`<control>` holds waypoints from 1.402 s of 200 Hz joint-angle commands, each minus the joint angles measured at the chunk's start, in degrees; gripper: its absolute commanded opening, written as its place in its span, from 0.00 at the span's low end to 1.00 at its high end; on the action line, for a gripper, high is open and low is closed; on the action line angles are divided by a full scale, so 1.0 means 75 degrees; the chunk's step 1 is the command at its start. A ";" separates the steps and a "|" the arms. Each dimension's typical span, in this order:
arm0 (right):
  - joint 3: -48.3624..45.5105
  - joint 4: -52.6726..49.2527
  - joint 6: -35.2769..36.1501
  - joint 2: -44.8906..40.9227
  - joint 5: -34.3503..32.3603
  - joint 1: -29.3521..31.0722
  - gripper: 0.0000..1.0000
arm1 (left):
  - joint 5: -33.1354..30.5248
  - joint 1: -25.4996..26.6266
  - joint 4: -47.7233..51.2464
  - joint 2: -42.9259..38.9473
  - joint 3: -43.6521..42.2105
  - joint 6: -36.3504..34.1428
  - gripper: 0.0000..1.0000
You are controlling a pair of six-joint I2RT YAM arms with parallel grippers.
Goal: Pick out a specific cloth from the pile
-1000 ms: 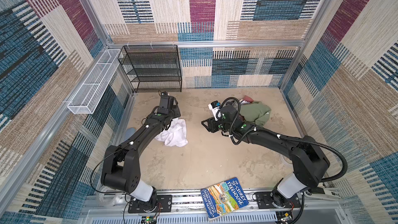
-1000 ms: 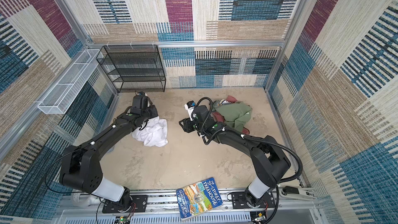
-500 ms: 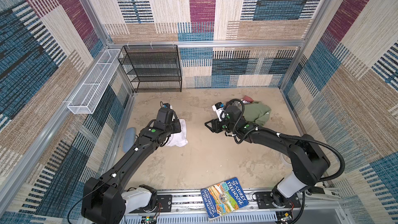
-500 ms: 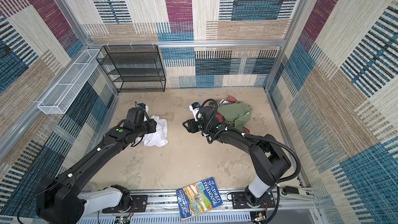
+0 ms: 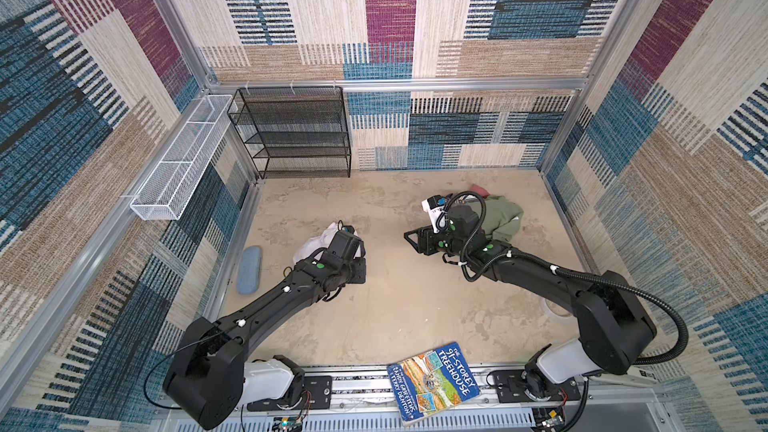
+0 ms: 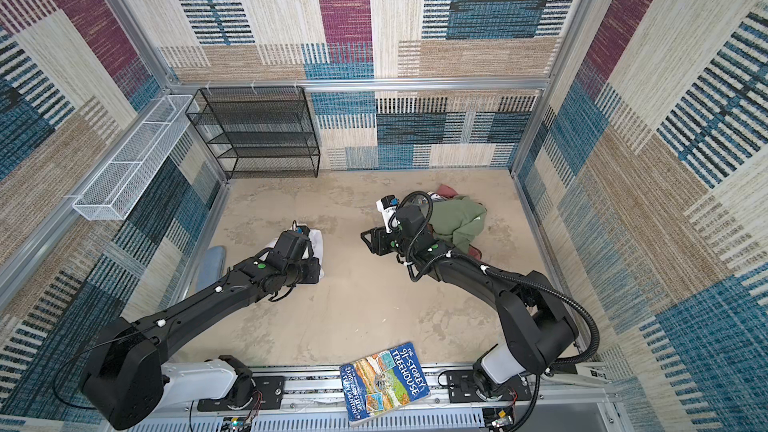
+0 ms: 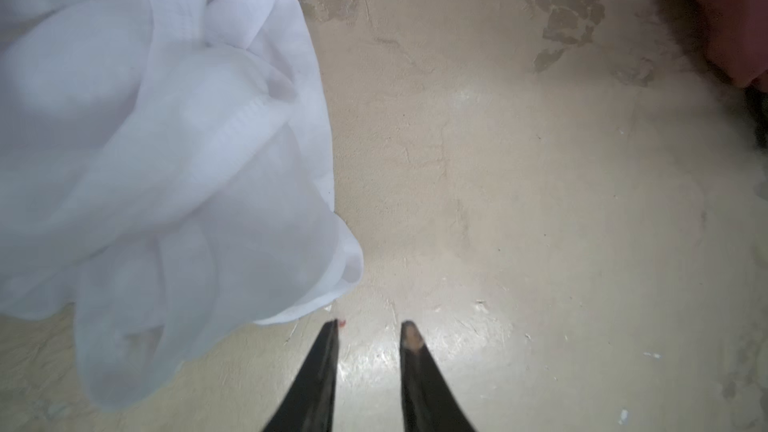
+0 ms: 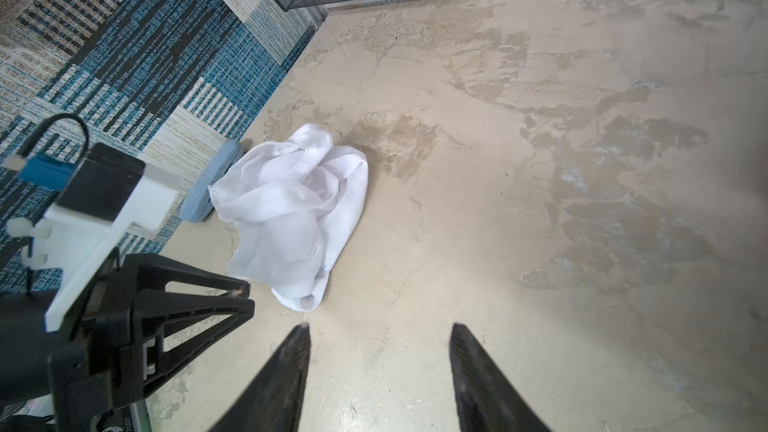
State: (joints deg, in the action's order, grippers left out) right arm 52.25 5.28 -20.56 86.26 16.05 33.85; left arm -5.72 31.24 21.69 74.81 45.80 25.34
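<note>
The white cloth [image 8: 291,209] lies crumpled on the sandy floor at left centre, apart from the pile; in both top views my left wrist covers most of it [image 5: 311,245] [image 6: 316,238]. My left gripper [image 7: 370,322] hovers just beside its edge, jaws a narrow gap apart with only bare floor between them; it also shows in the right wrist view [image 8: 249,299]. My right gripper [image 5: 409,239] [image 8: 380,326] stands open and empty over bare floor, pointing toward the cloth. Behind its wrist lies the pile, with an olive green garment [image 5: 503,218] and a dusty red one [image 5: 478,189].
A grey-blue oval case [image 5: 249,263] lies by the left wall near the cloth. A black mesh shelf [image 5: 299,130] stands at the back left, and a white wire basket [image 5: 178,160] hangs on the left wall. A book [image 5: 432,384] rests on the front rail.
My left arm has drawn back from the far side of the cloth toward the front, and its gripper now hangs beside the cloth. The right gripper has shifted slightly to the right.
</note>
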 commanded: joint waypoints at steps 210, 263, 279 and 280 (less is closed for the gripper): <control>-0.0252 0.0224 -0.0246 -0.0321 -0.0460 -0.0001 0.58 | -0.0501 0.0018 -0.0748 0.1491 -0.0027 0.0236 0.34; -0.0195 0.0250 -0.0236 -0.0290 -0.0501 0.0001 0.58 | -0.0805 0.0018 -0.0598 0.1876 0.0194 0.0031 0.34; -0.0182 0.0241 -0.0230 -0.0264 -0.0500 -0.0006 0.58 | -0.0852 0.0018 -0.0615 0.1963 0.0156 0.0019 0.34; -0.0187 0.0243 -0.0227 -0.0264 -0.0500 0.0002 0.58 | -0.0848 0.0018 -0.0611 0.1959 0.0154 0.0019 0.34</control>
State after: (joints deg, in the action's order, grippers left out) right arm 50.33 6.09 -22.57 84.09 12.86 33.89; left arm -10.33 31.40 16.19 88.71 46.81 26.68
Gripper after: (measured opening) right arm 0.578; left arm 0.338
